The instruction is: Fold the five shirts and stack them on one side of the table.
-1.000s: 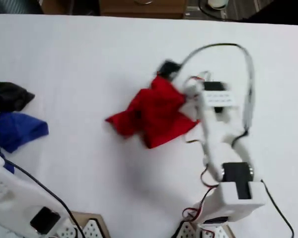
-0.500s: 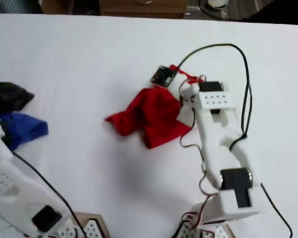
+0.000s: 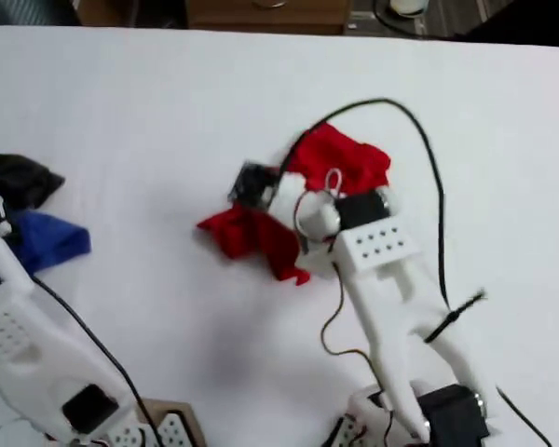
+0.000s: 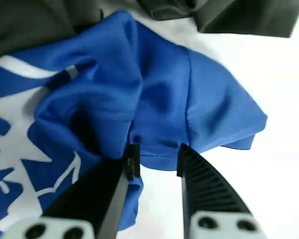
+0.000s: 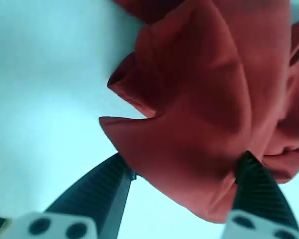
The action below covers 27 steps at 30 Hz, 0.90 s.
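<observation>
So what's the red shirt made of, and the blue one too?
The red shirt looks like soft, matte cloth, maybe cotton: it crumples into deep, loose folds. The blue shirt looks smoother, with a slight sheen, perhaps a polyester sports fabric. It has a white print and a stitched seam.

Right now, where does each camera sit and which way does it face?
High view: fixed overhead, looking down on the table; left arm and right arm show at the near edge.
Left wrist view: on the left arm, facing the blue shirt past its open jaws.
Right wrist view: on the right arm, facing the red shirt past its open jaws.
Shared: the high view also shows both shirts.
</observation>
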### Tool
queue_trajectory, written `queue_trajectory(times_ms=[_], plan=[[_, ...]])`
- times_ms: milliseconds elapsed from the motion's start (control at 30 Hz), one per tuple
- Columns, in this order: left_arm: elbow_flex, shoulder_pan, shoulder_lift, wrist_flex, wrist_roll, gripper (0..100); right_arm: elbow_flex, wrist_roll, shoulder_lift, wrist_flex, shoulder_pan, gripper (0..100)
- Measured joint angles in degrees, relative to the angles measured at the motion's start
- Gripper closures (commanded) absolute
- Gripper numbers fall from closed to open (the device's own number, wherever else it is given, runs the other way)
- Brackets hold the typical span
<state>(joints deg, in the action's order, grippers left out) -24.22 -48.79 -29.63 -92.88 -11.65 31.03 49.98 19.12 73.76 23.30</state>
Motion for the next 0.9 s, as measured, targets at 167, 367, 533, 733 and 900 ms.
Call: queue_trajectory(times_ms=[167, 367, 533, 733, 900], plan=[[0.0, -0.1, 0.0, 0.0, 0.0, 85, 4.2, -0.1, 0.0, -8.4, -3.5, 69.3], [0.0, 0.4, 0.0, 0.0, 0.0, 85, 2.4, -0.4, 0.0, -5.5, -8.3, 62.3], [0.0, 0.4, 0.0, 0.0, 0.0, 85, -4.5, -0.7, 0.0, -4.4, -13.6, 53.7], [0.0, 0.4, 0.0, 0.0, 0.0, 85, -15.3, -4.7, -6.8, -6.5, -15.7, 56.2], [0.0, 0.4, 0.0, -1.1, 0.0, 85, -26.8, -10.2, -20.6, -6.3, -16.1, 56.2]])
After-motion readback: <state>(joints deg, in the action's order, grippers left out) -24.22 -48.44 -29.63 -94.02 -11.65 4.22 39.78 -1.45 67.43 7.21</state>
